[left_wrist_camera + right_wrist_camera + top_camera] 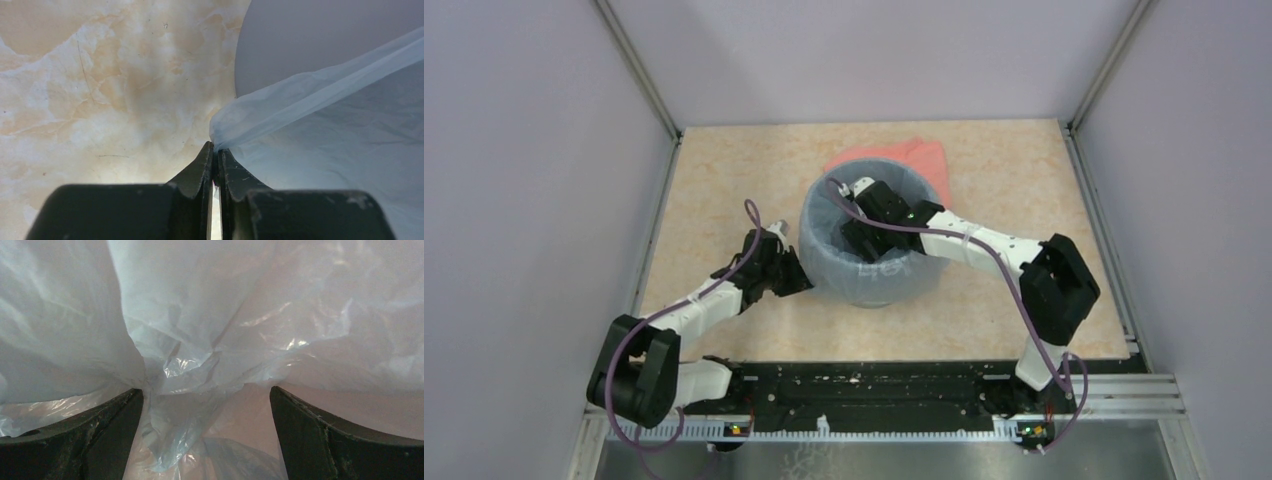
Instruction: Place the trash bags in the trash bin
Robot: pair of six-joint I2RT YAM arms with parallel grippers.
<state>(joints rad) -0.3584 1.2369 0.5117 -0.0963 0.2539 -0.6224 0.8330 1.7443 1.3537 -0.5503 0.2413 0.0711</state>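
Note:
The pale-blue translucent trash bag (879, 278) is draped over and down the outside of the grey round trash bin (879, 161) at the table's middle. My left gripper (796, 277) sits at the bin's lower left side, shut on an edge of the bag (300, 100), which stretches taut from the fingertips (206, 155); the grey bin wall (310, 40) shows behind it. My right gripper (856, 237) is down inside the bin, open, its fingers (100, 425) spread wide with crumpled bag film (200, 340) bunched between and in front of them.
A salmon-pink folded piece (924, 155) lies on the table behind the bin, partly hidden by it. Purple walls with metal posts close in the beige marbled tabletop (1024, 180) on three sides. A black rail (874, 385) runs along the near edge.

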